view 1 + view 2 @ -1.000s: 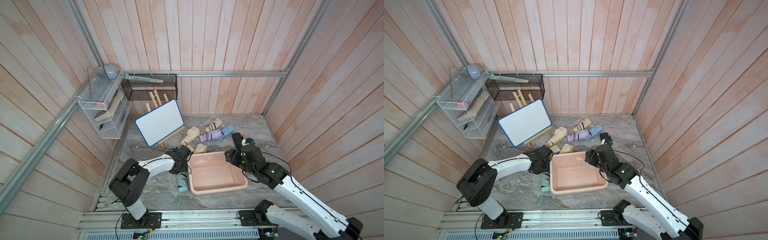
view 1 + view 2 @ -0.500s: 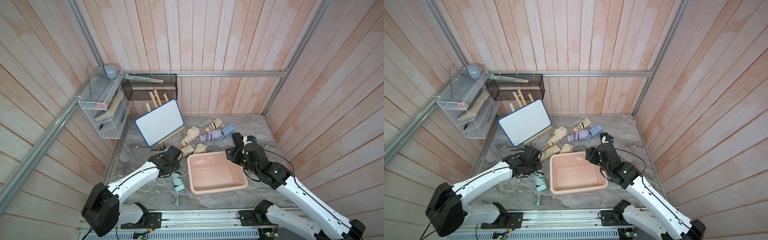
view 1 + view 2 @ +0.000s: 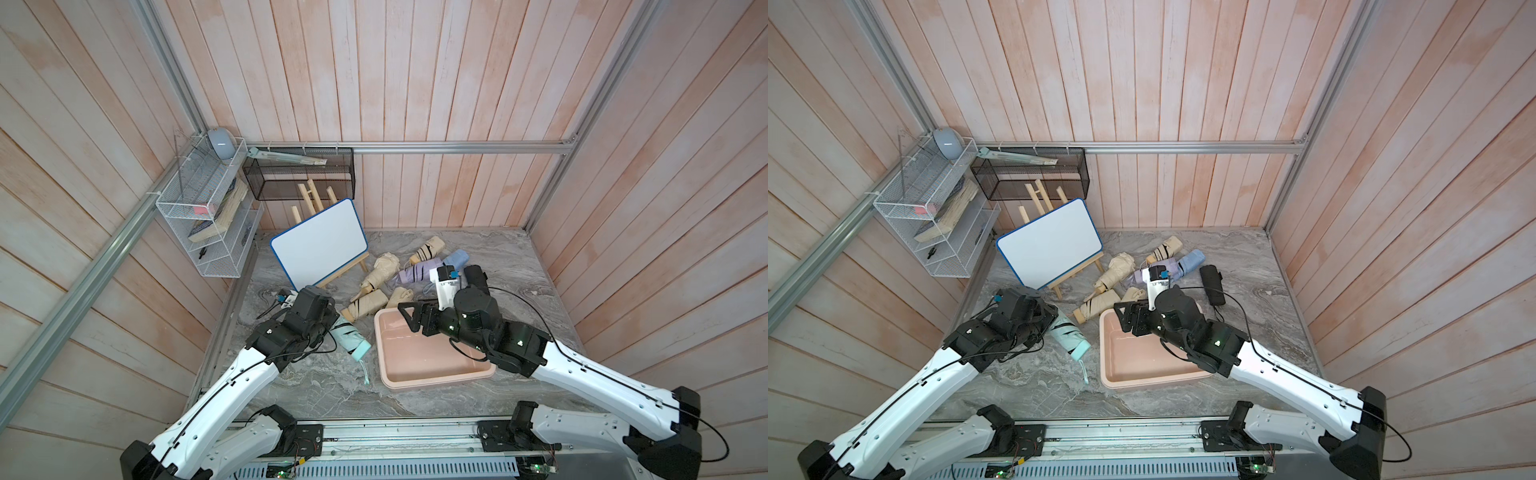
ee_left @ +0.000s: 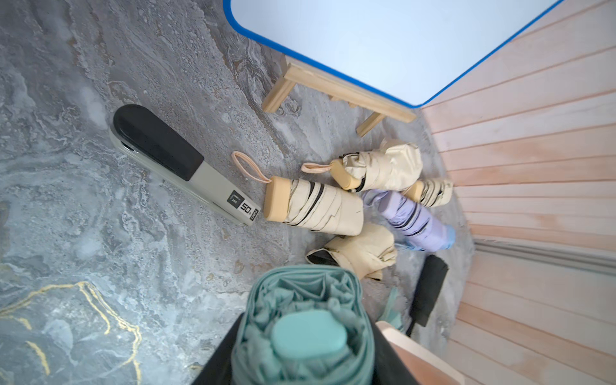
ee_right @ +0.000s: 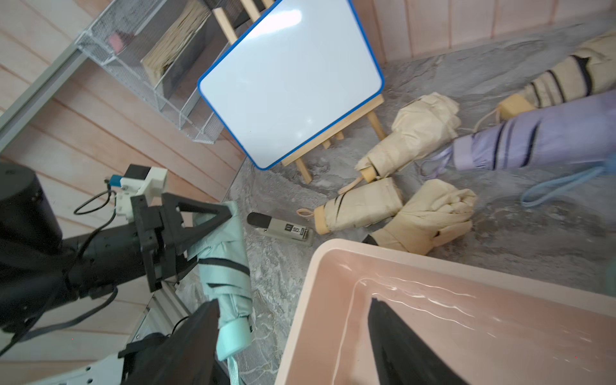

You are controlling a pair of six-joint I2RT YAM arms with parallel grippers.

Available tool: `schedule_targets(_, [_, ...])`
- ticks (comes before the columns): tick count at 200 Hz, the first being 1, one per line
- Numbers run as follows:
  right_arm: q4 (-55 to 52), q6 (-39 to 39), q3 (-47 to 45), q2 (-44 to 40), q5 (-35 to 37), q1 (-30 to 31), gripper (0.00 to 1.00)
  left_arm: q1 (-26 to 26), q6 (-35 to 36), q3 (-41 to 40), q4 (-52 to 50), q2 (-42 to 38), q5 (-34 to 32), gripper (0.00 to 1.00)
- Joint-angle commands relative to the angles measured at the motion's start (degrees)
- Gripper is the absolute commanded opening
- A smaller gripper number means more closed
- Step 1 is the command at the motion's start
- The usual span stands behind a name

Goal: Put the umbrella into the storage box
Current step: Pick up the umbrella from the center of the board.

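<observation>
Two grippers: left gripper [image 3: 328, 322] clamped on mint-green folded fabric umbrella [image 3: 350, 341], just beside pale pink rectangular plastic tub [image 3: 436, 379]; right gripper [image 3: 409, 318] jaws apart, empty, over tub's rim.

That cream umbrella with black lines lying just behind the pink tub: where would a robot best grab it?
Likely around the body of the cream umbrella, a little toward its tan cap, from straight above with jaws spanning its narrow width. It lies flat on the table, and there both long sides look free; its other end is crowded by a crumpled cream umbrella.
</observation>
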Motion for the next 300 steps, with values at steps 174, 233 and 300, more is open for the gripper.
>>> schedule_targets(174, [36.09, 1.98, -10.69, 11.61, -1.66, 10.34, 0.82, 0.62, -22.15, 0.51, 6.35, -4.86, 6.78, 0.17])
schedule_targets(233, [38.68, 2.94, -10.11, 13.93, -4.04, 9.48, 0.63, 0.58, -23.32, -0.29, 6.98, -5.11, 7.85, 0.17])
schedule_targets(300, [41.16, 5.41, -10.35, 15.21, -6.46, 6.88, 0.44, 0.59, -23.43, 0.12, 6.60, -5.22, 7.50, 0.17])
